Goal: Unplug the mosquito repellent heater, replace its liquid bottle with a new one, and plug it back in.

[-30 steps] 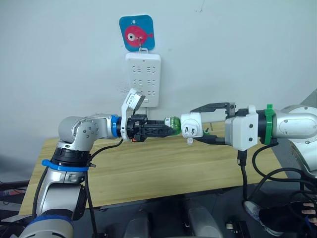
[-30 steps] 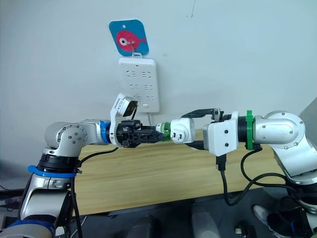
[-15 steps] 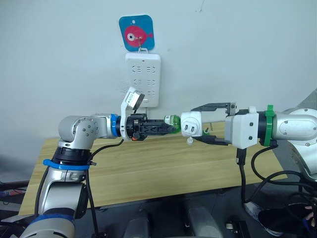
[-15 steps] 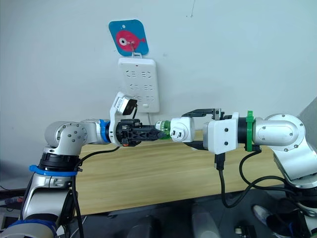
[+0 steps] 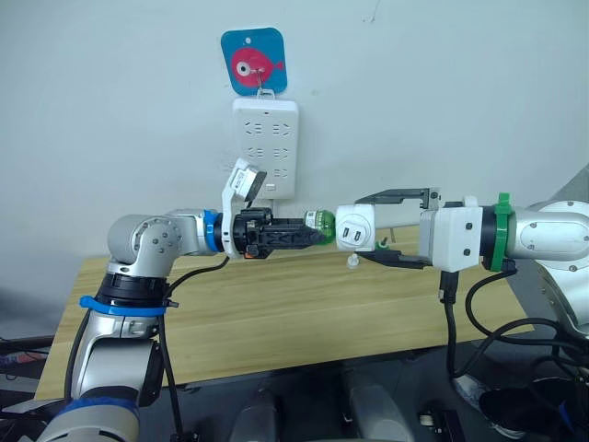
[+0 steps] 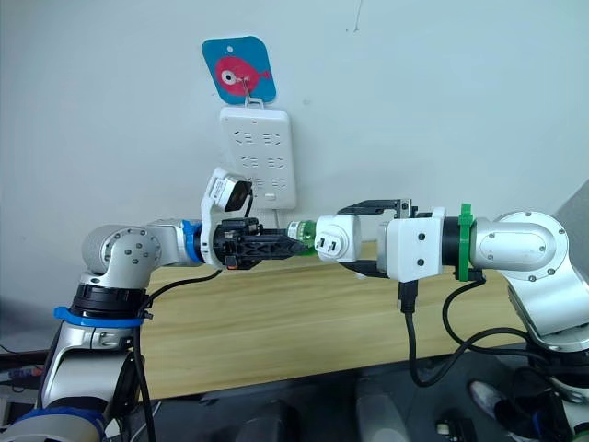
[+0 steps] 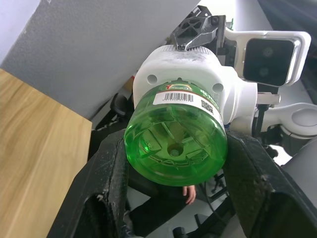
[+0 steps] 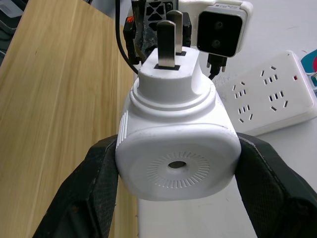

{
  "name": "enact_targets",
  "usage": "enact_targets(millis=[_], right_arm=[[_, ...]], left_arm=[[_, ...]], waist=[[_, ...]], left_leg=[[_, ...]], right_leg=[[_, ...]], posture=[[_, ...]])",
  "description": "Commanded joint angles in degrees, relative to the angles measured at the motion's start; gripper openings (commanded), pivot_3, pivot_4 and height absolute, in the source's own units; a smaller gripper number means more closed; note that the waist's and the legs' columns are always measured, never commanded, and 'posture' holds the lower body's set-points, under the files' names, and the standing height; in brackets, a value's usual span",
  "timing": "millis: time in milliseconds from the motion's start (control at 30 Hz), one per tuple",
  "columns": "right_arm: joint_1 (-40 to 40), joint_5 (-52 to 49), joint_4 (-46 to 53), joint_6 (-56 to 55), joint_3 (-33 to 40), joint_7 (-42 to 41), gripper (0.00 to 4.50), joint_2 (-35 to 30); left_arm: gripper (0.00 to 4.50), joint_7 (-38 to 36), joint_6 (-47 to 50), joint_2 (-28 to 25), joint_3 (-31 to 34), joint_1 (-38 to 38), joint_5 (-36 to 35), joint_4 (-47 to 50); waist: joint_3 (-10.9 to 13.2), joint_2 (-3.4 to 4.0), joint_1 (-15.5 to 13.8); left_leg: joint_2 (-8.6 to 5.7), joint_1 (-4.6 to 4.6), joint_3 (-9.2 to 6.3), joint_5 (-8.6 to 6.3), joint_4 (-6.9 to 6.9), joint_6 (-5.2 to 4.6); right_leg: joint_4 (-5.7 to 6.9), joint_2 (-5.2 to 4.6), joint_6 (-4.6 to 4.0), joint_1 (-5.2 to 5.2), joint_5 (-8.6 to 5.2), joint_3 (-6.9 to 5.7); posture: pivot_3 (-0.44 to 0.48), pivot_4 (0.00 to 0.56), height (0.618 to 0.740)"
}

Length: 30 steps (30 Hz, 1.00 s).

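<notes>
Pinching the green liquid bottle (image 7: 176, 144) in my left gripper (image 5: 293, 238), I clamp the mosquito repellent heater (image 8: 177, 146) between my right gripper's (image 5: 373, 228) fingers. Bottle and heater meet mid-frame, above the table (image 5: 304, 313), below the wall's power strip (image 5: 267, 145).

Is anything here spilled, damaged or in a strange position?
Nothing stands out. The right claw holds the heater level in the air, the left claw grips the green bottle at its end, and the power strip hangs straight.
</notes>
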<state>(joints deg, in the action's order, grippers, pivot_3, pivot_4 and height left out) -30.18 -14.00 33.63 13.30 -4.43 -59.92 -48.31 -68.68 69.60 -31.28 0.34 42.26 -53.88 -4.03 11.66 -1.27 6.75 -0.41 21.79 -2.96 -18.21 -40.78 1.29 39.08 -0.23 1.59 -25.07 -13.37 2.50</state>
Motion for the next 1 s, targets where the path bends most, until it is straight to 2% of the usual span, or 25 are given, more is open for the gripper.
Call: enact_targets(millis=[33, 100, 467, 567, 733, 967, 1000], right_arm=[[-0.69, -1.68, 3.00, -0.65, 0.45, -0.08, 2.95, 0.29], [-0.57, -1.74, 3.09, -0.62, 0.46, -0.19, 2.95, 0.09], [0.09, -2.68, 3.44, 0.52, 1.11, -0.05, 2.95, -0.33], [0.21, -2.93, 3.64, 1.02, 1.23, 0.12, 2.95, -0.39], [0.26, -3.35, 3.88, 1.42, 1.26, 0.23, 2.95, -0.46], [0.41, -4.91, 4.86, 3.80, 1.46, 0.42, 2.95, -0.69], [0.46, -5.21, 5.06, 4.30, 1.66, 0.55, 3.30, -0.70]], left_arm=[[3.60, -1.87, -0.72, -0.54, -0.37, 1.48, -0.86, 2.42], [4.20, -3.19, 0.44, -1.35, -0.41, 1.61, -1.59, 2.35], [4.22, -3.34, 1.65, -1.06, -0.47, 1.13, -1.96, 1.91], [3.67, -2.79, 1.89, -0.56, 0.02, 1.38, -2.37, 1.22], [2.30, -2.22, 2.34, -0.21, 0.63, 1.55, -2.88, 0.57], [2.28, -1.53, 2.33, -0.11, 0.73, 0.60, -3.15, 1.53], [2.28, -1.43, 2.39, -0.10, 0.76, 0.57, -3.24, 1.54]], waist=[[0.00, 0.00, 0.02], [0.00, 0.01, 0.14], [-0.01, 0.01, 0.27], [-0.01, 0.01, 0.32], [-0.01, 0.01, 0.43], [-0.01, 0.01, 0.83], [-0.01, 0.01, 0.89]], left_leg=[[0.00, 0.01, -0.02, 0.00, 0.00, 0.00], [0.00, 0.00, 0.01, 0.00, 0.00, 0.00], [0.00, 0.00, -0.01, 0.00, 0.00, 0.00], [0.00, 0.00, -0.01, 0.00, 0.00, 0.00], [0.00, 0.01, -0.02, 0.00, 0.00, 0.00], [0.00, 0.00, -0.03, 0.00, 0.00, 0.00], [0.00, 0.00, -0.04, 0.00, 0.00, 0.00]], right_leg=[[0.00, 0.00, 0.00, 0.00, 0.00, -0.01], [0.00, 0.00, 0.00, 0.00, 0.00, 0.00], [0.01, 0.00, 0.00, 0.00, 0.00, 0.00], [0.01, 0.00, 0.00, 0.00, 0.00, 0.00], [0.00, 0.00, 0.00, 0.00, 0.00, -0.01], [0.01, 0.00, 0.00, 0.00, 0.00, -0.01], [0.01, 0.00, 0.00, 0.00, 0.00, -0.02]], posture=[[-0.224, 0.133, 0.740], [-0.224, 0.132, 0.740], [-0.228, 0.135, 0.740], [-0.229, 0.136, 0.740], [-0.229, 0.137, 0.740], [-0.229, 0.138, 0.740], [-0.229, 0.138, 0.740]])
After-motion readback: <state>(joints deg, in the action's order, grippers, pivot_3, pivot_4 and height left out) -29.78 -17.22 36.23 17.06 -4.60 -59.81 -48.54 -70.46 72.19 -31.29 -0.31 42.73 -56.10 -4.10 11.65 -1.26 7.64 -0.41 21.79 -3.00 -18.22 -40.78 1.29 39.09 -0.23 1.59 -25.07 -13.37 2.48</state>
